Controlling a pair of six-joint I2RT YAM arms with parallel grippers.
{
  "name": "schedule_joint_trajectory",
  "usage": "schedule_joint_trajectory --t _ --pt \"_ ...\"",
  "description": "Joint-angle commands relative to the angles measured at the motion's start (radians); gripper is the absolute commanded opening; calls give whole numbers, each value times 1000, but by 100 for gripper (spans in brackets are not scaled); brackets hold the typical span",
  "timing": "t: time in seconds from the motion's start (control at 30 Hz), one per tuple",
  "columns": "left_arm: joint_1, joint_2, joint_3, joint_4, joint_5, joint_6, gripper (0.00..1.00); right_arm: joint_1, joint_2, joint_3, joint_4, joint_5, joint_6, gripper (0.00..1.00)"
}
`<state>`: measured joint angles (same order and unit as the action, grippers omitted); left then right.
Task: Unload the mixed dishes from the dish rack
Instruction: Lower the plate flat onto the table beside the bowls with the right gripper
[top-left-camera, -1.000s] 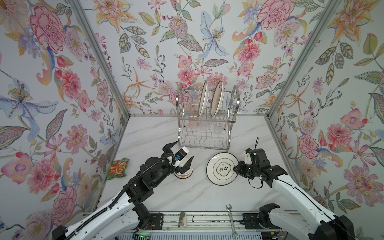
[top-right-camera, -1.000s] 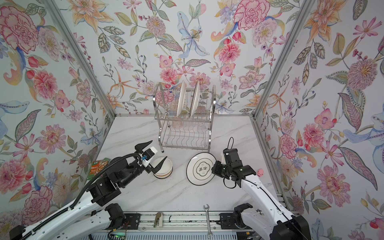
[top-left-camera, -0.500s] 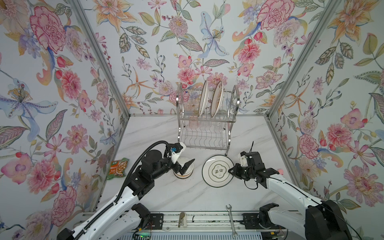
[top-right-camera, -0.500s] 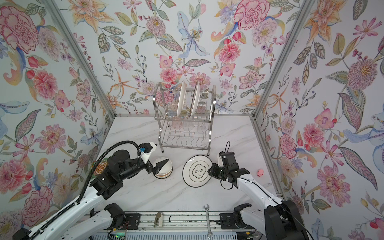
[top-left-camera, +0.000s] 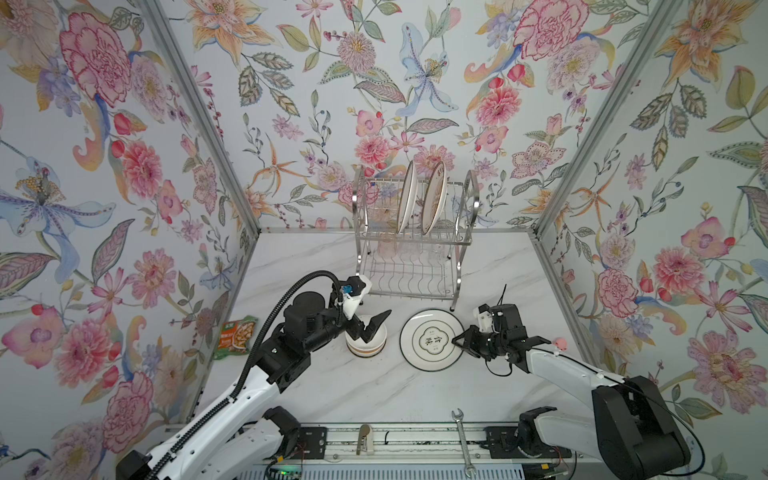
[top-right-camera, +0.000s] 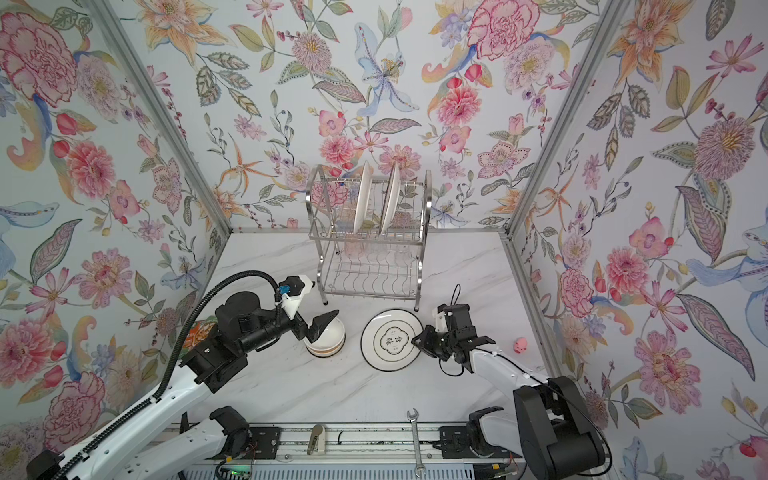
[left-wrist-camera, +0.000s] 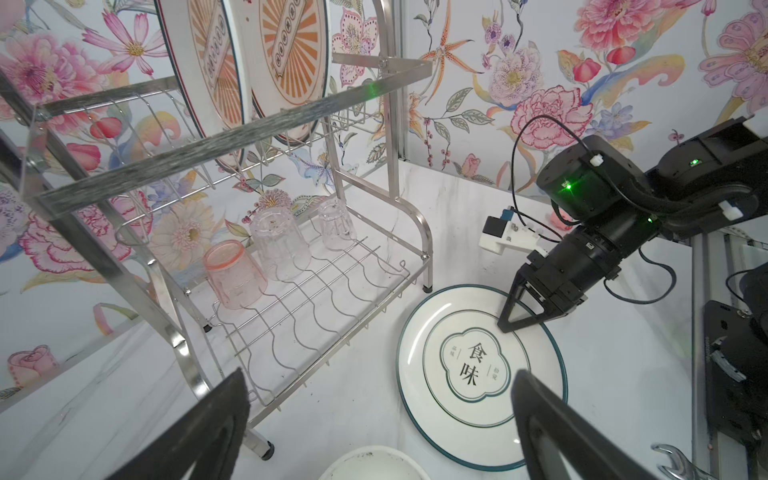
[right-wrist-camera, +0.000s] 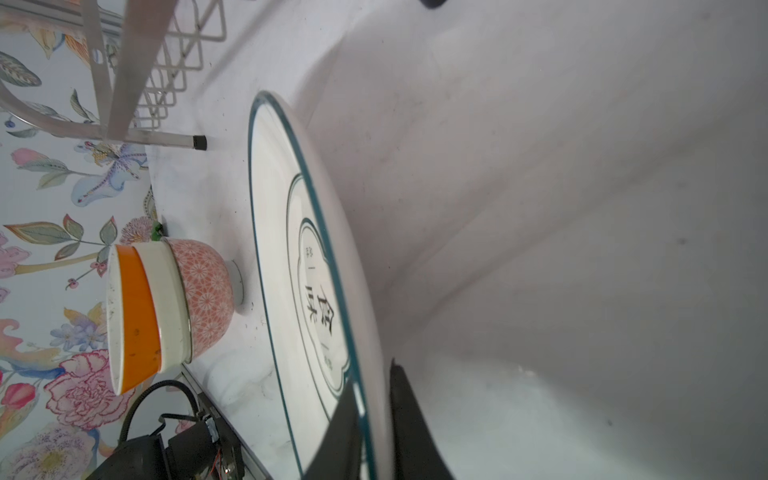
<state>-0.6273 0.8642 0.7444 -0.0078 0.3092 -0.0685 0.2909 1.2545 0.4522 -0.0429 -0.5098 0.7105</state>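
Observation:
The dish rack (top-left-camera: 472, 199) (top-right-camera: 424, 195) (left-wrist-camera: 419, 232) stands at the back with two sunburst plates (top-left-camera: 406, 195) (left-wrist-camera: 291, 50) upright on its upper tier. On the lower tier a pink tumbler (left-wrist-camera: 235, 274) and two clear tumblers (left-wrist-camera: 280, 241) stand upside down. A white plate (top-left-camera: 430, 340) (top-right-camera: 388, 340) (left-wrist-camera: 478, 374) (right-wrist-camera: 282, 249) with a teal rim lies on the table. My right gripper (top-left-camera: 455, 340) (top-right-camera: 413, 340) (left-wrist-camera: 505, 326) (right-wrist-camera: 374, 378) is shut on its rim. Stacked bowls (top-left-camera: 365, 345) (top-right-camera: 328, 343) (right-wrist-camera: 166, 307) sit left of the plate. My left gripper (top-left-camera: 374, 324) (top-right-camera: 322, 324) (left-wrist-camera: 378, 376) hangs open well above them, holding nothing.
A snack packet (top-left-camera: 237, 334) lies by the left wall. A steel wrench (top-left-camera: 462, 440) (top-right-camera: 415, 440) rests on the front rail. A small pink thing (top-left-camera: 560, 343) (top-right-camera: 519, 345) sits by the right wall. The rack's front leg (top-left-camera: 453, 308) stands close behind the plate.
My right gripper has carried the white plate a little to the left, and its jaws have eased slightly. My left arm has barely moved, with its open gripper still over the bowls.

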Motion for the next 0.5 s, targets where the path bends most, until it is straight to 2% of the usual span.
schedule_joint_trajectory --t 0.0,0.13,0.3,0.47 --pt "11 0 48 4 -57 -22 99 -3 19 -5 25 -4 6 24" --pt "12 2 69 14 -94 -35 99 -9 21 -10 24 21 7 37" --pt "12 33 132 19 -93 -45 99 -11 47 -6 31 26 7 44" --pt "11 108 256 -33 -90 -47 99 -11 55 7 -4 66 2 50"
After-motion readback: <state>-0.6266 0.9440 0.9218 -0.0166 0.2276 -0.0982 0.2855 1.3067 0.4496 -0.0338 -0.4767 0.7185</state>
